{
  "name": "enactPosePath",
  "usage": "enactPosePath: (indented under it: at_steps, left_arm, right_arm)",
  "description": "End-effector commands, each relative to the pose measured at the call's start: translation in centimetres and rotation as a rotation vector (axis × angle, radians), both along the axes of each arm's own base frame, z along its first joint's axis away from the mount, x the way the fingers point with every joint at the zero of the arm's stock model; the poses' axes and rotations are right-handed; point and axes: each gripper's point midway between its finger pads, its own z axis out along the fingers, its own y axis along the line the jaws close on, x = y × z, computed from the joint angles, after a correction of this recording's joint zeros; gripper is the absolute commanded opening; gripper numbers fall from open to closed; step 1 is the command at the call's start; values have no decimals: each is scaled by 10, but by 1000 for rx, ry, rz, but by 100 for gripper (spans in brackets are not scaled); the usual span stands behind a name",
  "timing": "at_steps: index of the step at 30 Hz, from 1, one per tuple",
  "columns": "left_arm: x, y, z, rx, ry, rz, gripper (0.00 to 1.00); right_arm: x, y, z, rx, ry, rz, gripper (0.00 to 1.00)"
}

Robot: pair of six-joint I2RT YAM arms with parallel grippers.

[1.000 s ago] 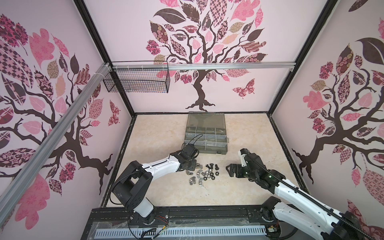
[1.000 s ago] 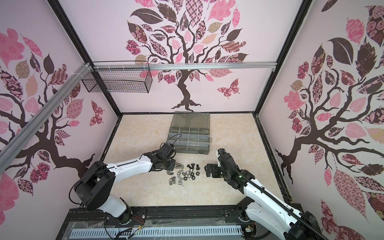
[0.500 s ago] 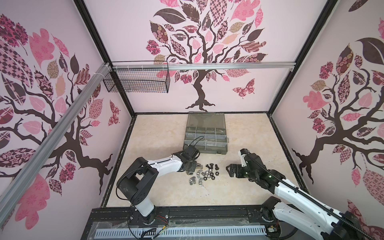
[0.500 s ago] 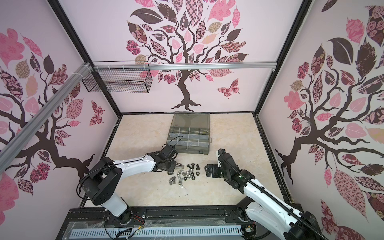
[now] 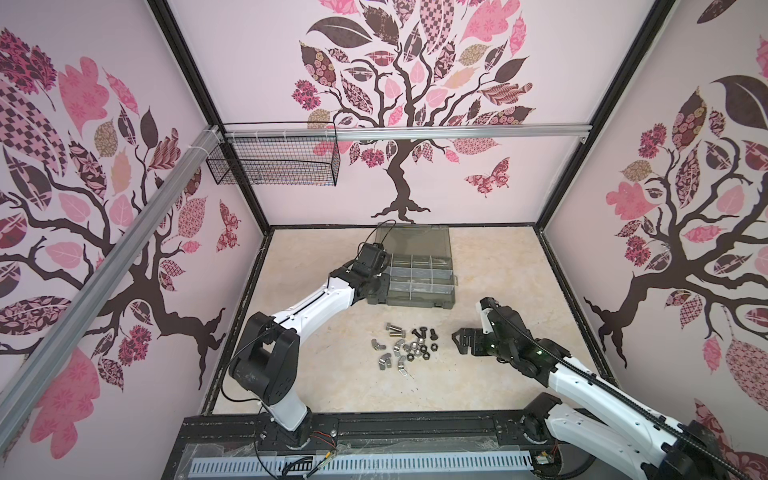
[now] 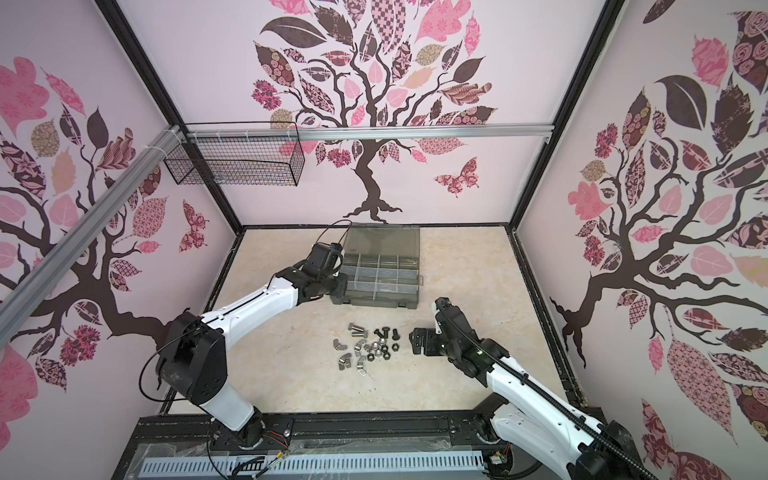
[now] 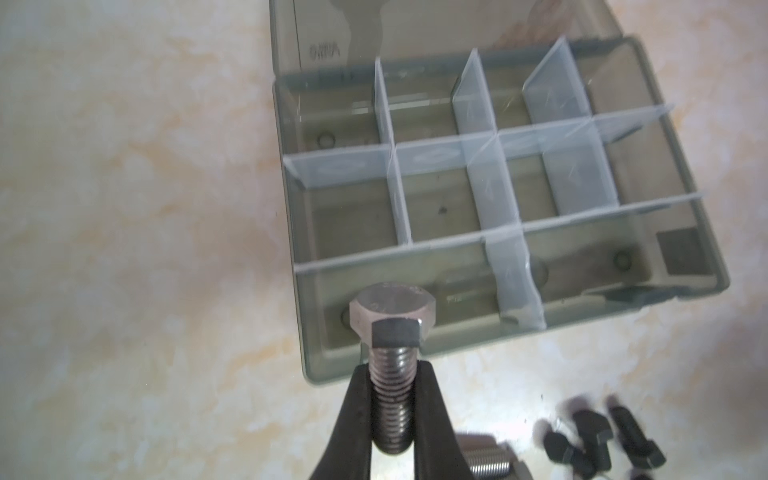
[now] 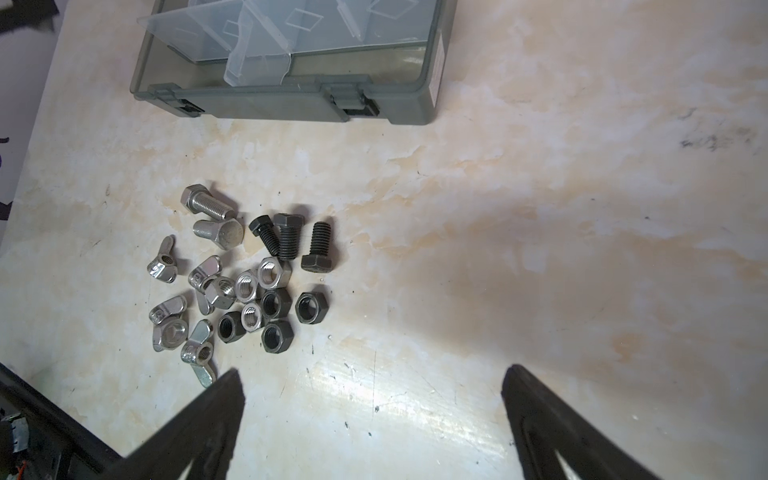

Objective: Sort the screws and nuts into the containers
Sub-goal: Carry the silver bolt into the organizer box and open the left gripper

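Left arm (image 5: 316,305) is rising from its base by the tabletop's (image 8: 540,249) near-left corner. Its forearm is stretching out toward the organizer case (image 5: 409,306), and the wrist is bending down over the case's near-left corner.

Left pincer (image 7: 392,374) is clenching a silver screw (image 7: 390,328) by the threaded shank, with the hex head poking out past the tips. In the left wrist view the head is overlapping the case's corner compartment, but it's hard to tell how high it's hanging.

Case is sitting mid-tabletop toward the far edge, lid (image 5: 415,241) lying open behind it. Containers (image 7: 353,216) are showing in rows between pale dividers.

Right arm (image 5: 582,386) is reaching low from the near-right corner toward the centre. Right pincer (image 8: 372,374) is gaping wide and gripping nothing, hovering just right of the pile.

Loose screws (image 8: 286,239), black and silver, are lying at the tabletop's centre on the pile's case side. Nuts (image 8: 249,299) are clustering just beside them, some touching, on the side facing the near edge.
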Motion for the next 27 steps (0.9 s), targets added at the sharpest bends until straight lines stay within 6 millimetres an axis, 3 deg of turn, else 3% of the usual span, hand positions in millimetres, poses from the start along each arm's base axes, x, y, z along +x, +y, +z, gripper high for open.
enactPosePath:
  at_steps: [1,11,15,19,27]
  left_arm:
    - [9,-8,-17,49,42,-64,7]
    - [14,-26,-45,49,78,-167,10]
    - [15,-25,-48,42,72,-158,31]
    - [16,-21,-46,44,67,-145,43]
    - [3,-9,-17,-24,22,-100,45]
  right_arm:
    - [4,1,15,-2,-25,-2,100]
    - [2,-2,18,-8,-37,-7,99]
    - [2,-1,17,-1,-32,-6,100]
    - [2,-2,18,-9,-35,-5,100]
    - [3,-3,14,-23,-28,-4,100]
